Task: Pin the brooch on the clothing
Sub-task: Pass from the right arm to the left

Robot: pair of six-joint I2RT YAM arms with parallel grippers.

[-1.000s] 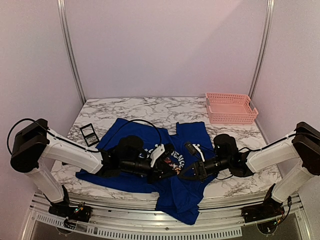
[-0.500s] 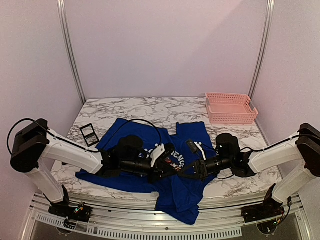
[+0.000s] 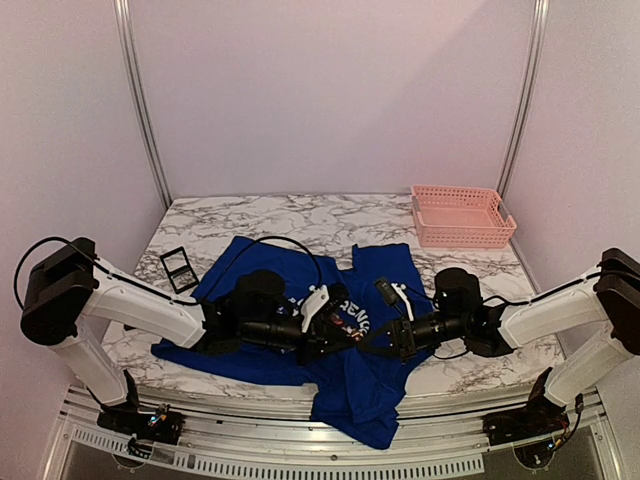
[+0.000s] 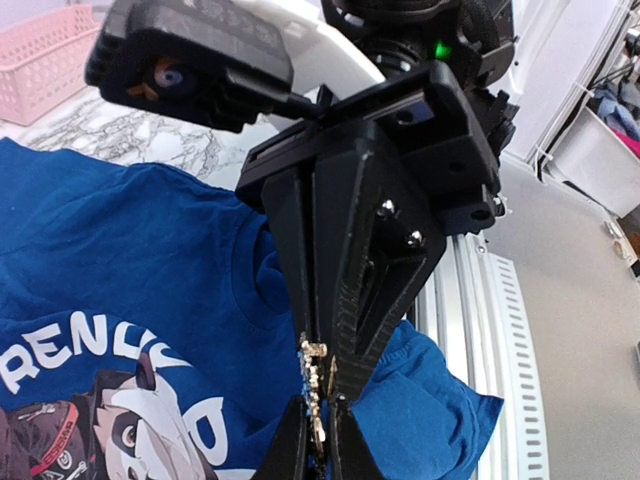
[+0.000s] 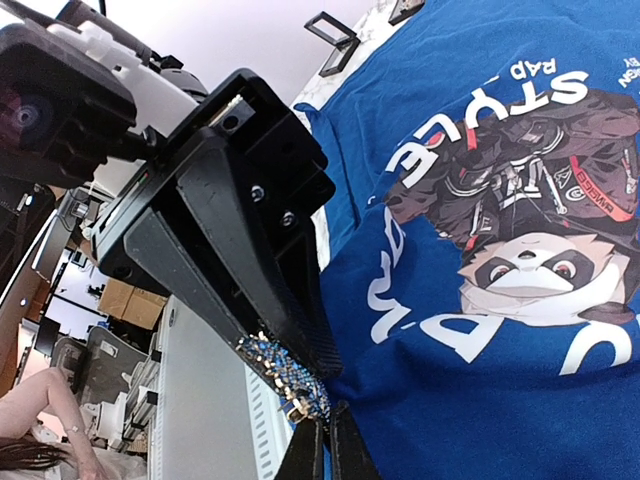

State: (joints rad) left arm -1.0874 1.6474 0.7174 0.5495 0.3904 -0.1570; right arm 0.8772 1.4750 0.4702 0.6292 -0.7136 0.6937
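Brooch (image 5: 283, 375): clamped in left pincer (image 4: 318, 445), centre-frame over clothing (image 3: 360, 385); right pincer (image 5: 326, 445) closed at its clasp, probably to work the pin.

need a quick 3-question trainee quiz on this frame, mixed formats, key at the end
1. True or false: the basket stands on the T-shirt.
2. Where do the left gripper and the right gripper meet? A) over the basket B) above the T-shirt C) over bare marble
3. Fill in: both grippers are shut on the ____.
Key: 1 false, the basket stands at the far right corner of the table, off the T-shirt. 2 B. 3 brooch.
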